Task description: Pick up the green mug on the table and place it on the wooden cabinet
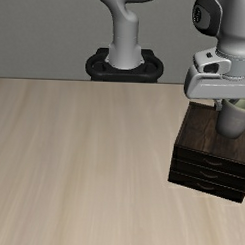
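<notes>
green mug [233, 120] is over on the exterior view's right, pale on the outside and darker green at the rim, right at the top of the wooden cabinet [205, 162]; whether its base is touching the wood i cannot tell. gripper [218, 90] sits directly on top of it, and the hand's body hides the grip, so whether it is clasping the mug or has let go, cannot tell. by my reading this is the placing step, close to the finish. to do it well: keep the mug upright, settle it flat on the top and in from the near edge, release only once the base bears weight, then lift straight up so the rim isn't caught. the count: one mug, one cabinet with what looks like three drawer fronts, one arm, one gripper, one robot base [123, 67] at the far side, one light wooden table [83, 163]
</notes>
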